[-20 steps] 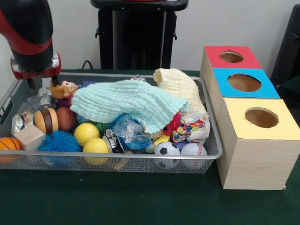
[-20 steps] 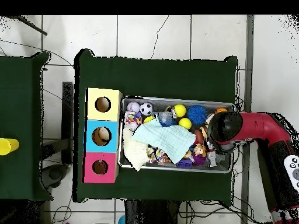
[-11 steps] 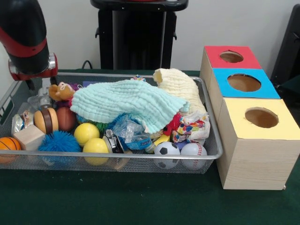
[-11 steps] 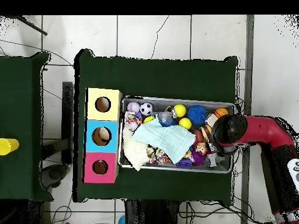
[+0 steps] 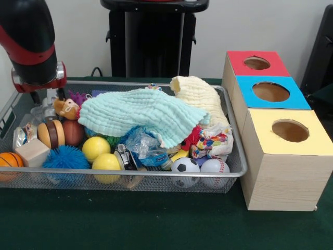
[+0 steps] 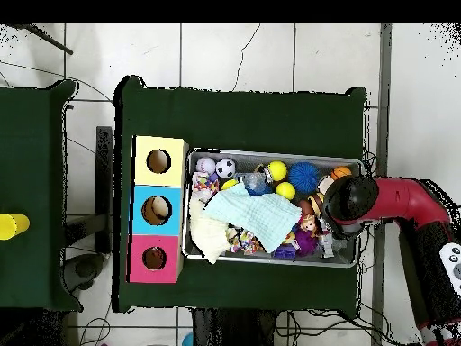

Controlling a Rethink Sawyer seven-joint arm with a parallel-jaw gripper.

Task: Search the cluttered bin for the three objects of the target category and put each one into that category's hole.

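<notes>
A wire bin [image 5: 229, 169] sits on the green bench [image 5: 156, 224]. It is full of stuff. A light blue cloth [image 5: 140, 114] lies on top in the middle, and a pale yellow cloth [image 5: 200, 96] is heaped beside it. Along the front are a soccer ball [image 5: 185, 165], a baseball [image 5: 214, 166], two yellow balls [image 5: 95, 147], a spiky blue ball [image 5: 66, 157], a wooden block [image 5: 32, 152] and a small basketball [image 5: 9, 160]. A little doll [image 5: 66, 107] lies at the end where the arm [image 5: 31, 47] hangs over the bin. The claw [image 5: 47, 101] is open. Next to the bin is a wooden box [image 5: 283, 177] with a red hole [image 5: 257, 63], a blue hole [image 5: 271, 91] and a yellow hole [image 5: 290, 130]. The blue hole has something pale inside in the overhead view.
</notes>
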